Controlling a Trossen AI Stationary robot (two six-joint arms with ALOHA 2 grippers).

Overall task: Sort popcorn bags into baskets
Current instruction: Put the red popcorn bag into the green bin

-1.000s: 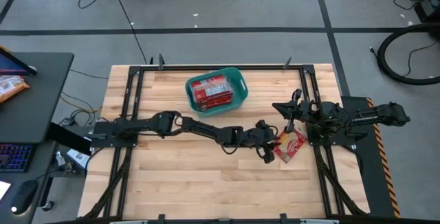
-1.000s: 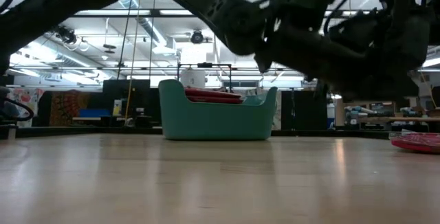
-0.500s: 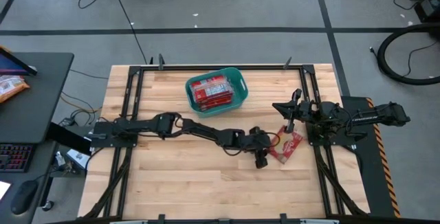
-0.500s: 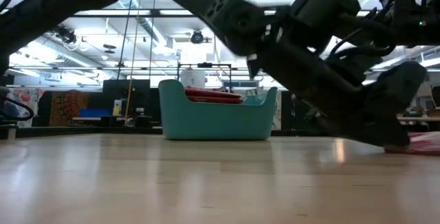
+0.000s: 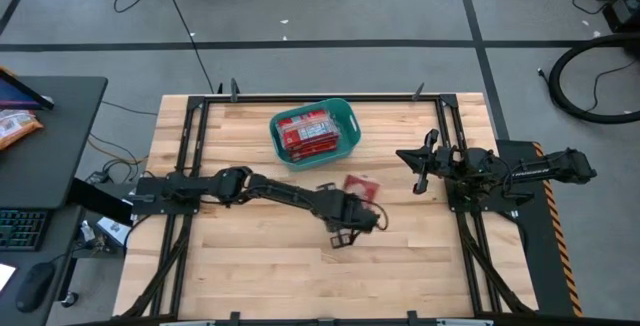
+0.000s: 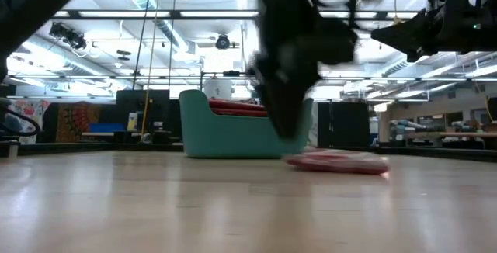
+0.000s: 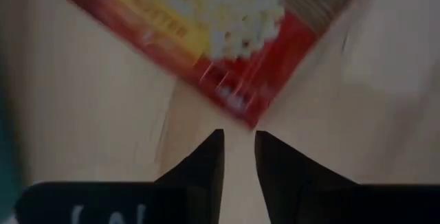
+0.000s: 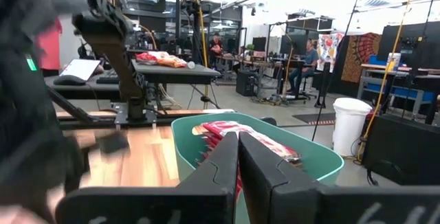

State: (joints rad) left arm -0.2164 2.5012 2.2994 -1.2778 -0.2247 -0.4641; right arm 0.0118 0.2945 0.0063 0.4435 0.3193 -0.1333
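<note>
**One loose packet lies just ahead of the left gripper, short of the tub**

Nearest to the left gripper (image 5: 345, 228), which sits low over the middle of the table (image 5: 240, 266), is a single popcorn bag (image 5: 360, 185). The left wrist view shows that gripper's two dark fingers (image 7: 206, 162) drawn almost together with only a thin gap between them, and nothing in that gap. The bag's red corner (image 7: 237, 107) lies just beyond the fingertips, apart from them, flat on the wood with its popcorn picture facing up. In the low view the same packet (image 6: 338, 161) rests flat on the tabletop with the blurred arm beside it.

Lying flat like this, the packet offers only a thin edge, so the fingers would probably need to open and come down on that near corner to lift it.

Farther ahead of the gripper, beyond the loose bag, stands the teal basket (image 5: 347, 118), already holding a stack of red packets (image 5: 303, 134). Its open top makes it easy to drop one more in from above.

Well off to the side, the right gripper (image 5: 420, 171) waits near the table's edge, its fingers pressed together and empty, facing the basket (image 8: 323, 155).
</note>
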